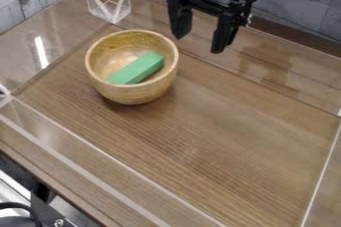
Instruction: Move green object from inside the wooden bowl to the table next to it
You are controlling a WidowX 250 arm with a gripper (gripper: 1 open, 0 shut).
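A: Where is the green object?

B: It lies inside the wooden bowl, on its pale floor, with its long axis running from about two o'clock to eight o'clock.

A: And the fingers?

B: They hang above the desk, at roughly one o'clock from the block, beyond the bowl's rim, pointing down, spread wide and holding nothing.

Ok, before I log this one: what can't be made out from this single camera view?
- Arm above the gripper: cut off by the top edge.
- Underside of the green block and the floor of the bowl beneath it: hidden by the block itself.
- Far outer side of the bowl: hidden by its own rim.
- Table corner at lower right: cut off by the frame edge.
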